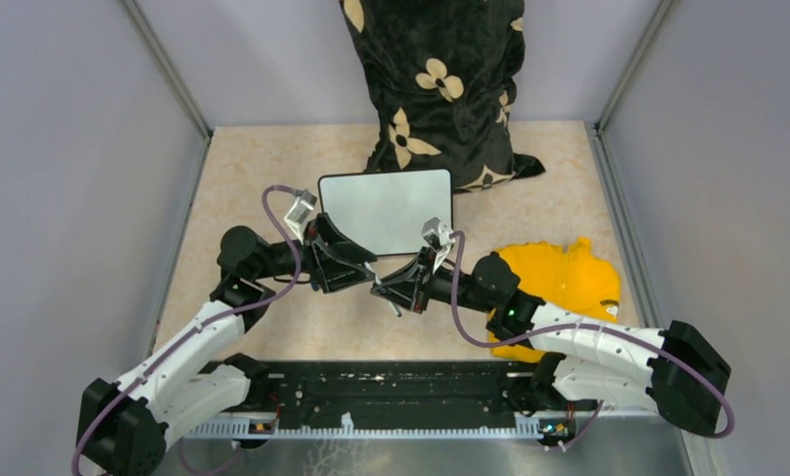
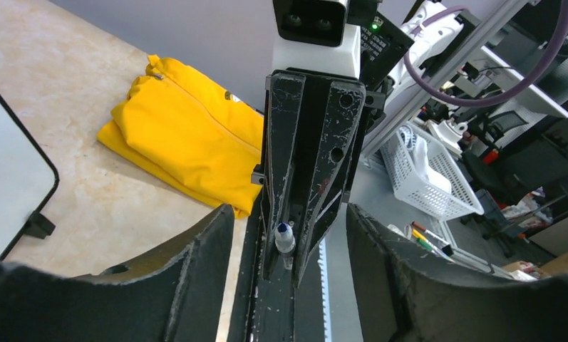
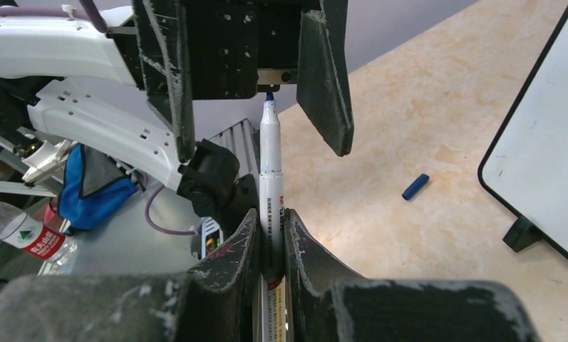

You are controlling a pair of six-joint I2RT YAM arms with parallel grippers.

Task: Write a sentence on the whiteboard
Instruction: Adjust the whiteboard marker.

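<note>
The whiteboard (image 1: pixel 386 208) stands at the table's middle, leaning back, its white face blank; no sentence shows on it. Its edge also shows in the left wrist view (image 2: pixel 10 178) and the right wrist view (image 3: pixel 544 157). My right gripper (image 1: pixel 393 291) (image 3: pixel 271 217) is shut on a white marker (image 3: pixel 270 157) whose uncapped blue tip points at my left gripper. My left gripper (image 1: pixel 363 268) (image 2: pixel 289 221) is open, its fingers (image 3: pixel 327 78) spread either side of the marker's tip (image 2: pixel 284 235), not touching it. Both grippers hover in front of the board.
The marker's blue cap (image 3: pixel 415 187) lies on the table near the board's foot. A folded yellow cloth (image 1: pixel 559 278) (image 2: pixel 188 135) lies to the right. A black floral bag (image 1: pixel 440 89) stands behind the board. Grey walls enclose the table.
</note>
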